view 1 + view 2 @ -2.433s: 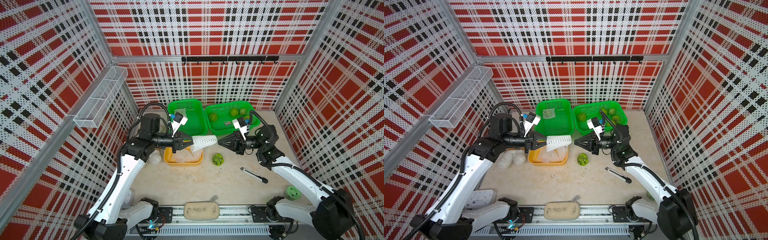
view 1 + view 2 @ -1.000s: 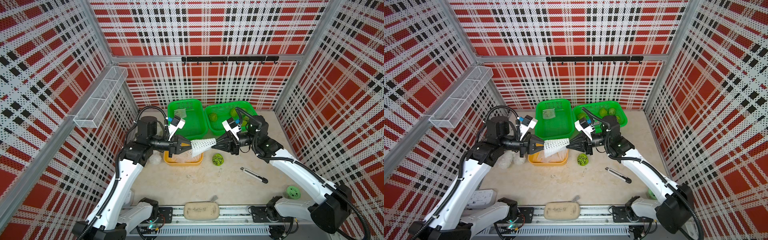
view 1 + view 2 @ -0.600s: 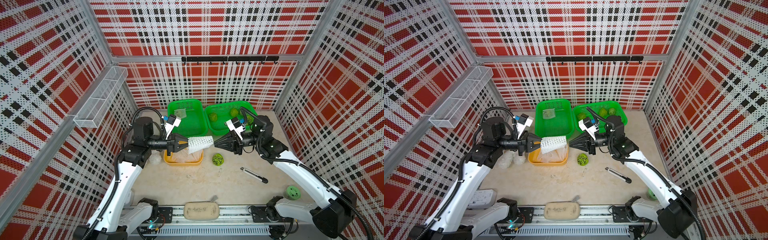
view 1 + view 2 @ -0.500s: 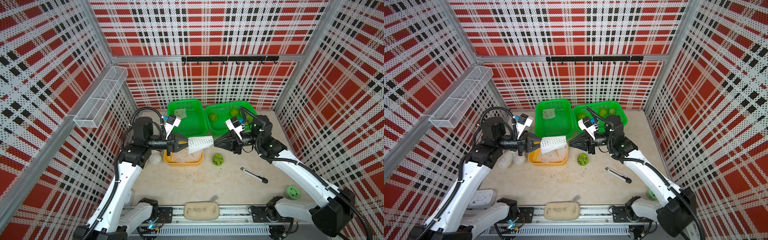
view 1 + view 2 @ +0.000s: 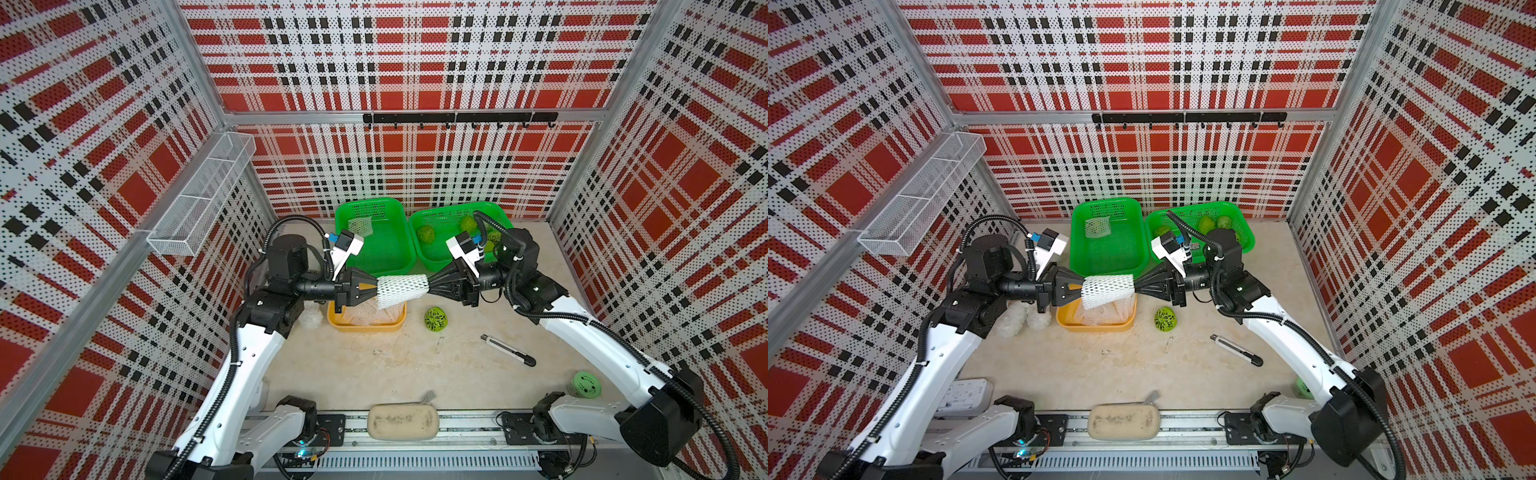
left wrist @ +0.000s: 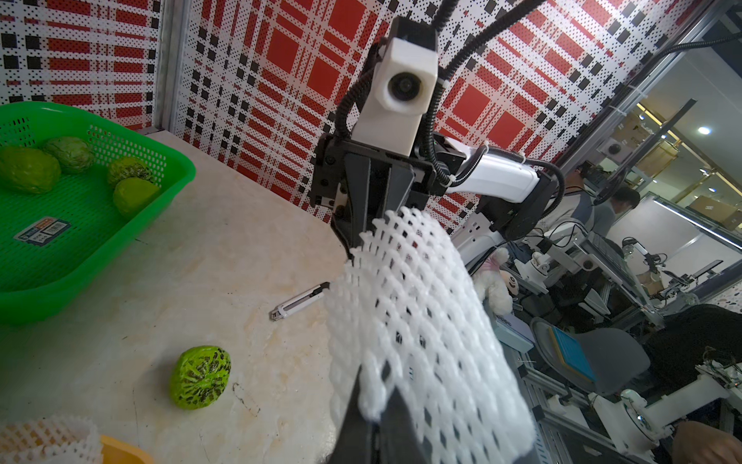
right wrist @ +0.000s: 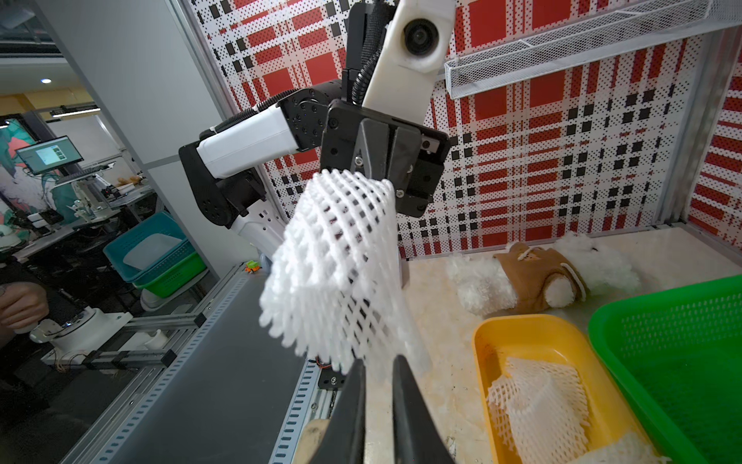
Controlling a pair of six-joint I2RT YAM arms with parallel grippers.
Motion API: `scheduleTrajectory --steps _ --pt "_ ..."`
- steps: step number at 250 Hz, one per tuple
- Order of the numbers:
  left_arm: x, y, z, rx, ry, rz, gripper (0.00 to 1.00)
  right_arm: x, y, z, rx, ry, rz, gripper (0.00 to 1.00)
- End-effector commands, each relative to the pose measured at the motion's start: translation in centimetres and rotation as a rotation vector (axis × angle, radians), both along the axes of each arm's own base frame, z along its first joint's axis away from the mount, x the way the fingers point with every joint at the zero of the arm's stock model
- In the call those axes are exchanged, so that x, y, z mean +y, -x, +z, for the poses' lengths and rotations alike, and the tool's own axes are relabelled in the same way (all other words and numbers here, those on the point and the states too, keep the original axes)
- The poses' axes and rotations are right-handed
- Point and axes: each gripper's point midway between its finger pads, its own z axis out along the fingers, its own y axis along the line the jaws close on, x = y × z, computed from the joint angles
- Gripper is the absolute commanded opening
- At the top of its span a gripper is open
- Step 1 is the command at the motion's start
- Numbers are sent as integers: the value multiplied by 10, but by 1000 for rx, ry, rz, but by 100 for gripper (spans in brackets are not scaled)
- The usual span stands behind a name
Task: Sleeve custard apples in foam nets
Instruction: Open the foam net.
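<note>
A white foam net [image 5: 401, 289] [image 5: 1106, 291] hangs level above the yellow tray [image 5: 365, 328]. My left gripper [image 5: 376, 286] [image 6: 379, 401] is shut on its left end. My right gripper [image 5: 428, 284] [image 7: 377, 361] meets the net's [image 7: 333, 261] other end, its jaws a narrow gap apart and their tips at the rim. One custard apple [image 5: 435, 319] [image 6: 200, 377] lies loose on the table just right of the tray. Several more custard apples [image 5: 426, 234] [image 6: 28, 168] sit in the right green basket [image 5: 419, 257]. More nets [image 7: 538, 401] lie in the tray.
The left green basket [image 5: 399, 266] holds one net [image 5: 359, 226]. A utility knife [image 5: 508, 350] lies right of centre. A pale green perforated container [image 5: 586, 384] is at the front right, a beige pouch [image 5: 403, 422] at the front edge and a plush bear [image 5: 1021, 318] left of the tray.
The right gripper was already at the net's free end and stays there. Over the last second both grippers and the net drifted slightly left.
</note>
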Motion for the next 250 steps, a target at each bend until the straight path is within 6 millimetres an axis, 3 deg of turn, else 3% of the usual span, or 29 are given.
scheduleTrajectory --steps 1,66,131,149,185,228,250 --pt "-1 1 3 -20 7 -11 0 1 11 16 -73 -37 45 16" --pt "-3 -4 -1 -7 4 -9 0 4 34 21 -106 -53 112 17" --pt "-12 1 -1 -6 3 -45 0 25 39 28 -114 -85 141 21" --pt "-12 1 -3 0 1 -45 0 28 35 30 -111 -105 128 35" --pt "-10 2 -4 1 -1 -35 0 28 30 24 -96 -99 77 78" --pt "-8 -1 -8 9 -6 -18 0 23 12 -1 -34 -19 -47 100" --pt "-7 -6 -14 26 -17 7 0 12 7 -18 6 28 -123 100"
